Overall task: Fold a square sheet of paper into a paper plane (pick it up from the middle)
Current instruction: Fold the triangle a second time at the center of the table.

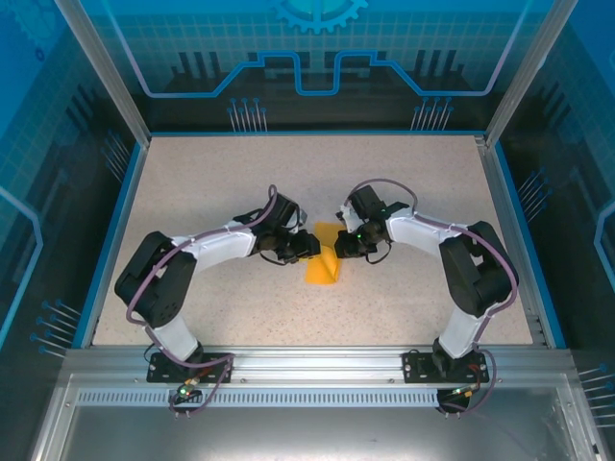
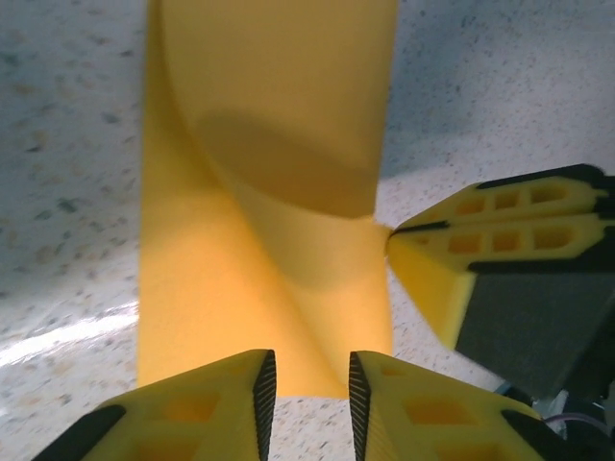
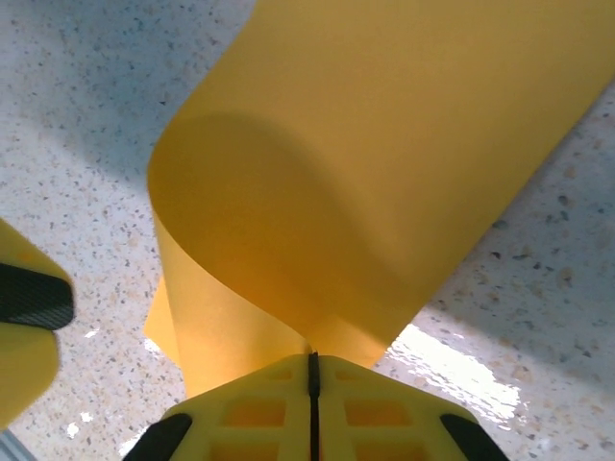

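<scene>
Running near-to-far: sheet point(image 1: 322, 269) long axis; edge pinched by right pincer point(image 3: 312, 360).

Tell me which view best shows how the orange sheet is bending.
Right wrist: the square sheet of paper shows large, curling over into a loop from the shut fingers of the right gripper. Left wrist shows the bend, cropped at the top; top external gives a small orange patch between the arms.

Plain orange-yellow paper point(image 1: 322, 271), yellow black-padded left pincer point(image 2: 310, 389), speckled beige table point(image 1: 432, 192)
</scene>
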Tool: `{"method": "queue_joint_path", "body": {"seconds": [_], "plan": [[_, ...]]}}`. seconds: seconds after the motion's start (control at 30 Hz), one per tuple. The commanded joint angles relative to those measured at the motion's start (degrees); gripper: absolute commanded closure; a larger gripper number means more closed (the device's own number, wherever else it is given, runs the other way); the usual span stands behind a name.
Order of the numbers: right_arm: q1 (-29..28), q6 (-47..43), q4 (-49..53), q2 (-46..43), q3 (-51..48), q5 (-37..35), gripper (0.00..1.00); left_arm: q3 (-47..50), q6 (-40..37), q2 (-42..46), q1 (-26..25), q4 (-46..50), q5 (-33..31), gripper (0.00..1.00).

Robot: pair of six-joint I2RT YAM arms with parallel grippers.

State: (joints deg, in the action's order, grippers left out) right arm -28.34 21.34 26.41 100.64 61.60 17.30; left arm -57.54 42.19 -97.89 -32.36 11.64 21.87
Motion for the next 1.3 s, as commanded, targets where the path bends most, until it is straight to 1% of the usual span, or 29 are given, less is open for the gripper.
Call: {"method": "queue_joint_path", "body": {"seconds": [0.0, 0.2, 0.43, 0.57, 0.7, 0.8, 0.83, 1.0, 1.17, 1.27], "plan": [[0.74, -0.2, -0.73, -1.13, -0.67, 3.66, 0.91, -2.54, 1.57, -2.79, -0.94, -0.83, 1.81, 0.73], [0.73, 1.07, -2.6, -3.04, -2.86, 4.85, 0.89, -3.28, 2.84, -5.91, -1.24, -1.71, 1.88, 0.77], [0.81, 3.52, -6.36, -5.66, -6.45, 7.33, 0.8, -3.46, 3.14, -6.53, -1.3, -2.32, 1.43, 0.77], [0.82, 5.57, -9.86, -6.52, -8.57, 9.72, 0.73, -3.5, 3.24, -6.83, -1.27, -2.36, 1.32, 0.78], [0.76, 7.73, -13.8, -6.29, -9.98, 12.19, 0.7, -3.55, 3.27, -6.84, -1.26, -2.32, 1.26, 0.78], [0.4, 8.58, -14.61, -5.91, -10.25, 11.95, 0.7, -3.63, 3.25, -6.95, -1.26, -2.31, 1.2, 0.78], [0.26, 8.79, -14.93, -5.75, -10.36, 11.89, 0.71, -3.63, 3.33, -6.88, -1.3, -2.3, 1.13, 0.78], [-0.36, 9.05, -15.77, -4.87, -10.39, 11.03, 0.78, -3.7, 3.38, -6.73, -1.28, -2.25, 1.16, 0.78], [-0.24, 8.5, -15.69, -3.57, -10.01, 9.79, 0.91, -3.63, 3.25, -6.19, -1.29, -2.06, 1.03, 0.78], [0.83, 7.95, -16.05, -3.23, -10.01, 10.27, 0.93, -3.09, 3.04, -5.07, -1.29, -1.82, 0.49, 0.76]]}}
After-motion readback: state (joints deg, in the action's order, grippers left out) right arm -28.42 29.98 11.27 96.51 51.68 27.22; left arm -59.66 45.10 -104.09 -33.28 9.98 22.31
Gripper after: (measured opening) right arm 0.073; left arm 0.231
